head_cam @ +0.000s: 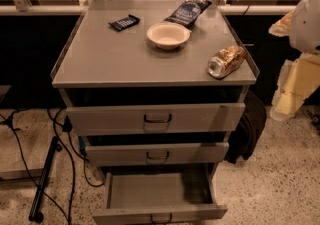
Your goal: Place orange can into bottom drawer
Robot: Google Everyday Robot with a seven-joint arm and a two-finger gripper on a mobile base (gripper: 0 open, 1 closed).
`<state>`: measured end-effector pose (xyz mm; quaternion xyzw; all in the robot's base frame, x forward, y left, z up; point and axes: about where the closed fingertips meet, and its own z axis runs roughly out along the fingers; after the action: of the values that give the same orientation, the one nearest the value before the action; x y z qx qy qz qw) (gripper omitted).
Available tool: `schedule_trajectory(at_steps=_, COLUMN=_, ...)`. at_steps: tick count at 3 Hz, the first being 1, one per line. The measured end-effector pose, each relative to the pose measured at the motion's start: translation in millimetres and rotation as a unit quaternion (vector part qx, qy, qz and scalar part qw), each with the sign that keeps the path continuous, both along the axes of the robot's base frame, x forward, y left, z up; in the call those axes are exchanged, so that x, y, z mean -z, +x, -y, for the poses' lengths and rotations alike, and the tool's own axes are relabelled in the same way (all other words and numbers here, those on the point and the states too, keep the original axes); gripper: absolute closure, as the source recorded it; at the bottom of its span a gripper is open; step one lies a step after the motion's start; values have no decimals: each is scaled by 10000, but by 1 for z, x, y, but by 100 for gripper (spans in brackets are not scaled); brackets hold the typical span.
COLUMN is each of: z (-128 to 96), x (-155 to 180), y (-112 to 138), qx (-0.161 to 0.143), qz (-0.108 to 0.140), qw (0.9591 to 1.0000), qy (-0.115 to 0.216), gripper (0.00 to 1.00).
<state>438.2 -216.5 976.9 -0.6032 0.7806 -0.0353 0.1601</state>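
Observation:
The orange can (pixel 227 61) lies on its side at the right edge of the grey cabinet top (pixel 115 59), its silver end facing front-left. The bottom drawer (pixel 159 190) is pulled out at the cabinet's foot, and its shallow grey tray holds nothing. My gripper (pixel 281 25) is at the frame's right edge, to the right of the can and a little above it, apart from it. The gripper's white and cream parts (pixel 295 86) hang beside the cabinet.
A white bowl (pixel 168 35), a dark blue snack bag (pixel 189 11) and a small dark bar (pixel 124 22) sit on the cabinet top. The top drawer (pixel 155 118) and middle drawer (pixel 157 154) stand above the bottom one. Cables and a black stand (pixel 42 184) lie left; a dark bag (pixel 248 126) lies right.

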Motion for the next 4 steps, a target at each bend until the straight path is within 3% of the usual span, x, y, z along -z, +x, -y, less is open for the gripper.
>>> schedule_trajectory(at_steps=1, z=0, x=0, y=0, qx=0, qz=0, qw=10000, qy=0, gripper=0)
schedule_trajectory(at_steps=2, z=1, x=1, y=9, qx=193, qz=73, qw=9998, qy=51, gripper=0)
schedule_trajectory(at_steps=4, z=3, x=17, y=54, qx=919, qz=285, qw=9944, qy=427, gripper=0)
